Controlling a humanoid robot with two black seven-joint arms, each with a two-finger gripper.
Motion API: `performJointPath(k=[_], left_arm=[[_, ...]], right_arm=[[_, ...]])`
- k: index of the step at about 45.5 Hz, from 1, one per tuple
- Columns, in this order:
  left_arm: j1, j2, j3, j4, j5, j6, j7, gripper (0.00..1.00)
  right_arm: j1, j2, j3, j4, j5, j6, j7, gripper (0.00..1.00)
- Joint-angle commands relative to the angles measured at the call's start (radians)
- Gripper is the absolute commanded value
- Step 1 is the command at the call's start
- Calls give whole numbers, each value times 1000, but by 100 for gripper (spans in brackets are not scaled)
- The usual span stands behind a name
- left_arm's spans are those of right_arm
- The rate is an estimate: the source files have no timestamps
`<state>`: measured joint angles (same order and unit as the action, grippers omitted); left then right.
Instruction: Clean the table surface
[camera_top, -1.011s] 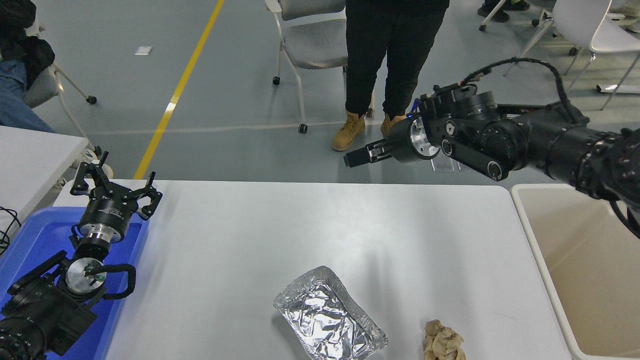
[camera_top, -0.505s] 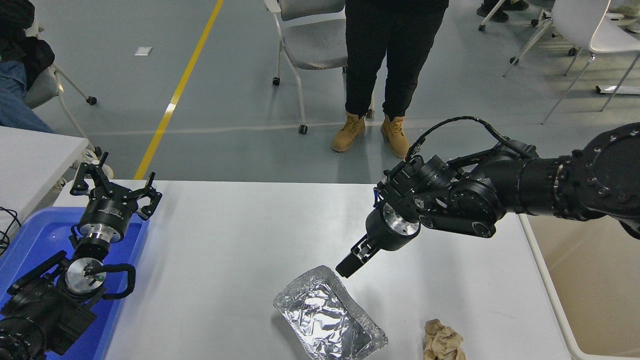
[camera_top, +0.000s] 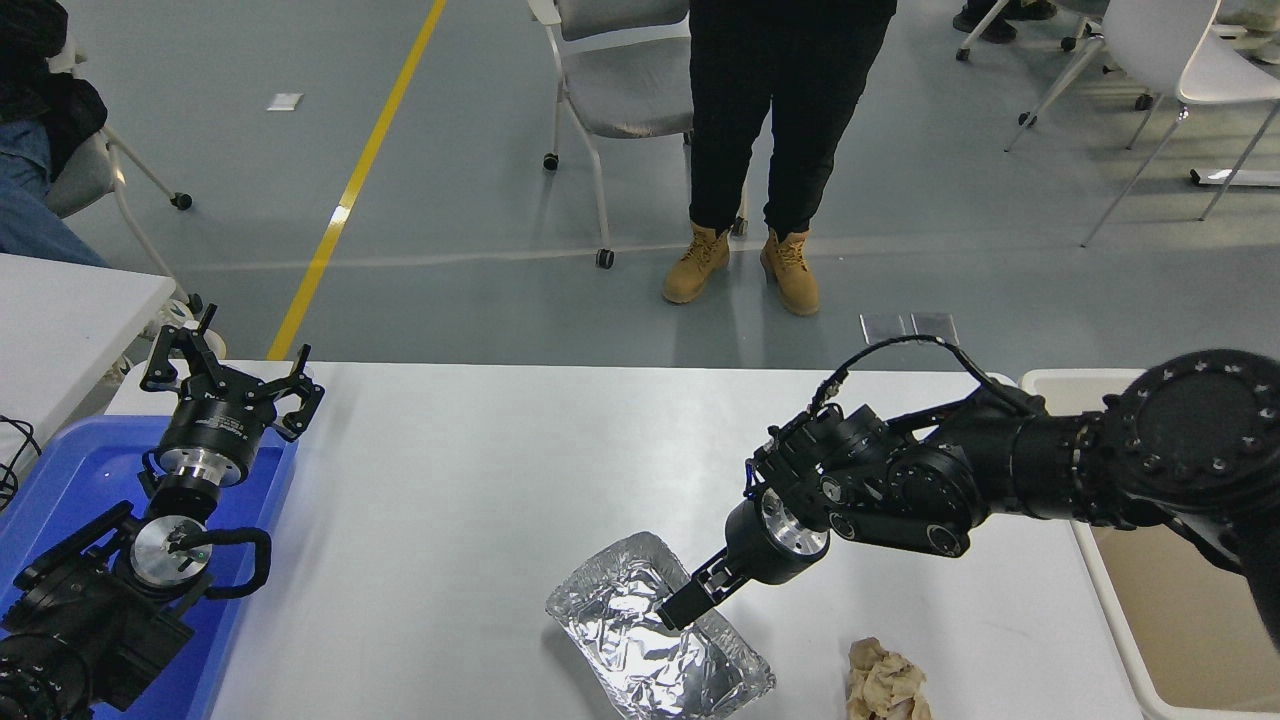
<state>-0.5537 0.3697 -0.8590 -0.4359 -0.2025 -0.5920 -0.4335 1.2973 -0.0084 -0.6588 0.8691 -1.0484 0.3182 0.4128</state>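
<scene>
Inspection at the white table. Table surface (camera_top: 480, 500) noted across the middle of the head view, matte white-grey, rounded far corners. Crumpled foil tray (camera_top: 655, 630) found lying on it near the front edge, right of centre. Wad of brown paper (camera_top: 885, 682) found just beside the tray's right end, apart from it, partly cut by the bottom of the view.

Right gripper (camera_top: 678, 610) observed reaching in from the right edge and pointing down and to the left, its tip inside the foil tray's outline near the upper rim. Fingers seen pressed close together; could not be told whether any foil was pinched between them or whether the tip touched the tray's floor. Black cable (camera_top: 900, 345) noted looping above the right wrist.

Left gripper (camera_top: 232, 380) recorded parked at lower left, fingers spread, holding nothing, standing over the far end of a blue tray (camera_top: 60, 480) at the table's left edge.

Beige tub (camera_top: 1190, 640) logged against the table's right edge, partly hidden by the right arm.

Beyond the far edge: person (camera_top: 770, 110) standing on the grey floor in black trousers and tan boots (camera_top: 745, 265), grey wheeled chair (camera_top: 620, 90) just beside. Yellow floor line (camera_top: 355, 180) running diagonally at upper left. Corner of a second white tabletop (camera_top: 70, 320) seen at far left.
</scene>
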Motion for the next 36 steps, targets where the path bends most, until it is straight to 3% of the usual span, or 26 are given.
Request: performJointPath(k=[1, 8, 23, 33, 36], left_arm=[[0, 0, 0, 0, 0, 0, 1, 100], [0, 0, 0, 0, 0, 0, -1, 100], [0, 0, 0, -1, 0, 0, -1, 100], [0, 0, 0, 0, 0, 0, -1, 100], [0, 0, 0, -1, 0, 0, 1, 100]], right_arm=[[-87, 1, 18, -55, -1, -71, 0, 91], [-115, 1, 8, -65, -1, -125, 0, 90], [-141, -8, -96, -84, -1, -252, 0, 72], [-162, -10, -107, -81, 1, -264, 1, 72], [-164, -10, -107, -76, 1, -264, 3, 68]])
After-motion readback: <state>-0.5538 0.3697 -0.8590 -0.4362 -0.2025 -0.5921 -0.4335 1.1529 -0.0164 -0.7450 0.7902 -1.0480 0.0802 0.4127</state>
